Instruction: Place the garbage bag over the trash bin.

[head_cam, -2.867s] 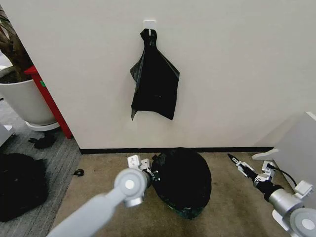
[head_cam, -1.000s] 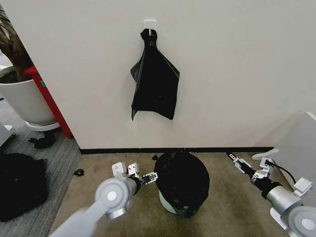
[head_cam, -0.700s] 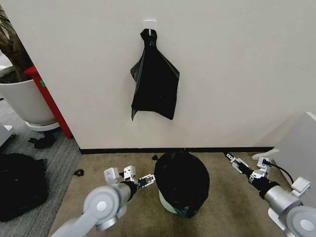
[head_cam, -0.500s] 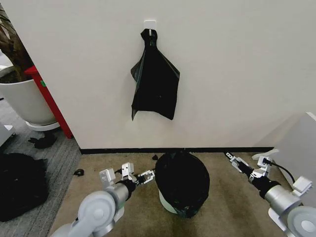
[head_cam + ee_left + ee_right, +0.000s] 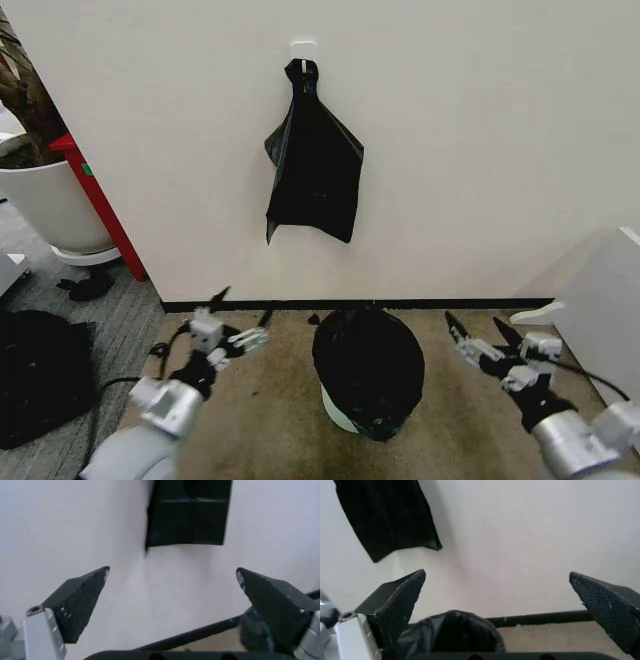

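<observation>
The left gripper (image 5: 238, 317) has drawn back from the thin, glossy black plastic garbage bag (image 5: 368, 363) — a moment ago its fingertips were at the bag's near side; now it hovers to the left of the bag, well clear, fingers spread wide and holding nothing. The left wrist view confirms both pads apart with only wall between them. The right gripper (image 5: 482, 335) is still fully open and sits to the right of the bag, apart from it, empty.

Judgement: with both claws released and withdrawn, the covering step appears finished. The bag drapes over the small round white plastic trash bin (image 5: 338, 409), enveloping its top and most of its sides; only a pale strip of the bin's lower wall shows beneath the bag's left hem.

Surface and room, referenced to the bin:
- The bin stands on tan short-pile carpet (image 5: 450, 420), just in front of the black skirting strip (image 5: 250, 303) of the white wall (image 5: 480, 150).
- Directly above the bin — a second black bag (image 5: 314, 165) knotted on a white wall hook (image 5: 303, 46).
- Far left of the bin: a large white plant pot (image 5: 50, 205), a red panel edge (image 5: 105, 215), and a dark lumpy heap (image 5: 40, 375) on grey flooring.
- Right of the bin: a white cabinet corner (image 5: 605, 290).
</observation>
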Robot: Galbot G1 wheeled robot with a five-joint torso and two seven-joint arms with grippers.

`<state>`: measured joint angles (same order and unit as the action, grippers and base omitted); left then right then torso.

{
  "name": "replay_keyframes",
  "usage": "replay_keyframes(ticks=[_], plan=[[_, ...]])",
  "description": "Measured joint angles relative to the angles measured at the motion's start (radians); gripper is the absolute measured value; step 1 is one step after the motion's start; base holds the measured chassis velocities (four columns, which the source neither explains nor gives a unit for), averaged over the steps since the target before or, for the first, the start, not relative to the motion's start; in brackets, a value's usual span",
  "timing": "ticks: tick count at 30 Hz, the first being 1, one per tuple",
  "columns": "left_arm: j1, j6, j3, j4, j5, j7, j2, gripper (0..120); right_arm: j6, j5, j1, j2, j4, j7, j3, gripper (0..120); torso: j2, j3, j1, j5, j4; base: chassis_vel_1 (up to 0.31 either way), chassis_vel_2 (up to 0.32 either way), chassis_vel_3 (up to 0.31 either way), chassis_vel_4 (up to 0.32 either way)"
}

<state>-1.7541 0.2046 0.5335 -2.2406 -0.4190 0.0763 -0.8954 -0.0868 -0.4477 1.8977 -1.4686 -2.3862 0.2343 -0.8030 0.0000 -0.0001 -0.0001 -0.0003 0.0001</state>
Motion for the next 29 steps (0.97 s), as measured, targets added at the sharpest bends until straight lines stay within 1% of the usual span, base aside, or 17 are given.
replay_keyframes(ticks=[3, 4, 5, 6, 7, 9, 12, 18, 23, 29], plan=[[-0.099, 0.048, 0.083, -0.017, 0.056, -0.048, -0.071, 100, 0.121, 0.084, 0.05, -0.068, 0.02, 0.039, 0.001, 100, 0.0, 0.0, 0.0, 0.0, 0.0001, 0.0, 0.0, 0.0, 0.0], [-0.099, 0.048, 0.083, -0.017, 0.056, -0.048, -0.071, 100, 0.121, 0.084, 0.05, -0.068, 0.02, 0.039, 0.001, 100, 0.0, 0.0, 0.0, 0.0, 0.0001, 0.0, 0.0, 0.0, 0.0], [-0.128, 0.05, 0.099, -0.032, 0.06, -0.054, -0.098, 100, 0.151, 0.091, 0.064, -0.083, 0.023, 0.042, 0.0, 100, 0.0, 0.0, 0.0, 0.0, -0.0002, 0.0, 0.0, 0.0, 0.0], [-0.155, 0.048, 0.11, -0.051, 0.06, -0.057, -0.125, 100, 0.181, 0.096, 0.08, -0.098, 0.024, 0.042, 0.0, 100, 0.0, 0.0, 0.0, -0.0001, 0.0, 0.0, 0.0, 0.0, 0.0], [-0.19, 0.04, 0.117, -0.077, 0.06, -0.057, -0.163, 100, 0.211, 0.1, 0.097, -0.111, 0.027, 0.042, 0.0, 100, 0.0, 0.0, 0.0, 0.0002, -0.0001, 0.0, 0.0, 0.0, 0.0], [-0.228, 0.031, 0.118, -0.102, 0.071, -0.055, -0.207, 100, 0.255, 0.101, 0.123, -0.126, 0.037, 0.043, 0.002, 100, 0.0, 0.0, 0.0, 0.0001, 0.0, 0.0, 0.0, 0.0, 0.0], [-0.277, 0.019, 0.117, -0.126, 0.091, -0.052, -0.259, 100, 0.285, 0.084, 0.146, -0.135, 0.049, 0.048, 0.007, 100, 0.0, 0.0, 0.0, 0.0003, -0.0001, 0.0, 0.0, 0.0, 0.0], [-0.335, 0.006, 0.111, -0.152, 0.122, -0.044, -0.29, 100, 0.281, 0.019, 0.15, -0.121, 0.049, 0.063, 0.005, 100, 0.0, 0.0, 0.0, 0.0003, 0.0, 0.0, 0.0, 0.0, 0.0], [-0.348, -0.023, 0.104, -0.177, 0.125, -0.033, -0.307, 100, 0.258, -0.015, 0.143, -0.107, 0.037, 0.073, 0.0, 100, 0.0, 0.0, 0.0, 0.0003, -0.0001, 0.0, 0.0, 0.0, 0.0], [-0.359, -0.039, 0.098, -0.198, 0.152, -0.027, -0.326, 100, 0.25, -0.042, 0.144, -0.087, 0.041, 0.09, -0.003, 100, 0.0, 0.0, 0.0, 0.0004, -0.0001, 0.0, 0.0, 0.0, 0.0]])
